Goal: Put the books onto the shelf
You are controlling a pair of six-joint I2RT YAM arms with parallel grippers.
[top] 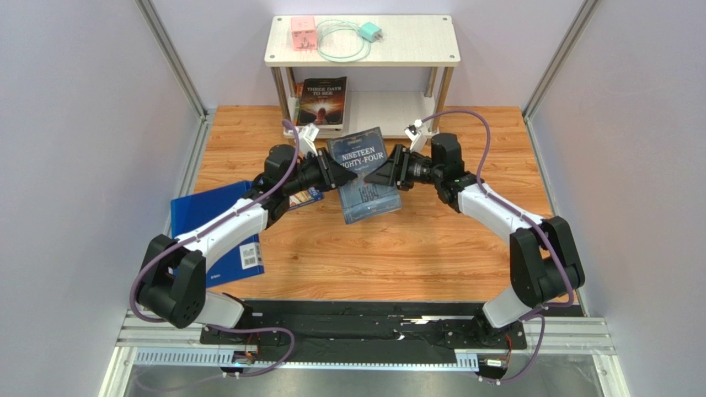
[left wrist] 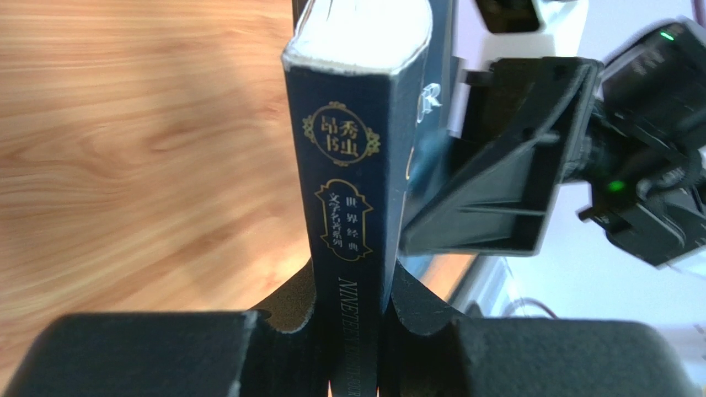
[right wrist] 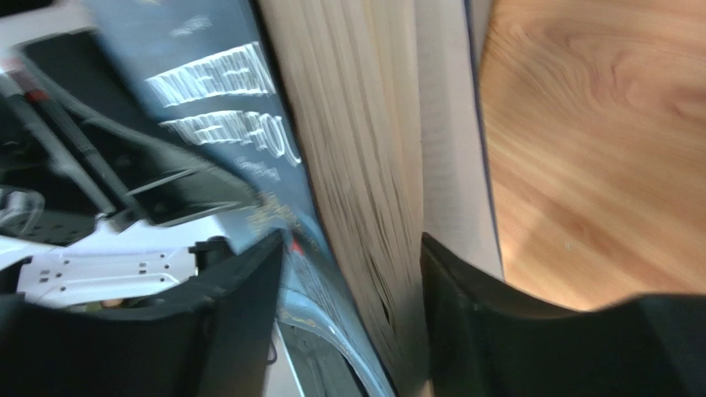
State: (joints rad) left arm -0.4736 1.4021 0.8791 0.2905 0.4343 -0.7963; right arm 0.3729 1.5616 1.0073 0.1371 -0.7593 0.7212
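Top external view: nearest, a blue book (top: 195,211) lies flat on the wooden table (top: 431,248) at the left, partly under the left arm.

Farther in, at the middle of the table, a dark blue book (top: 369,194) titled "Nineteen Eighty-Four" sits between the two claws. Its front cover faces up and its long axis runs near to far, the top end slightly left. The spine faces the left claw (top: 341,175) and the page edge faces the right claw (top: 379,175).

In the left wrist view the left claw's fingers (left wrist: 290,306) are closed tight on the spine, one on each cover. In the right wrist view the right claw's fingers (right wrist: 464,314) stand partway apart on either side of the page edge; whether they press it I cannot tell.

Farthest, the shelf (top: 414,41) carries a pink box (top: 302,33), a pale green cable (top: 340,51) and a teal plug (top: 369,33) on its top board. A black book (top: 323,101) sits at the left end of the lower board.
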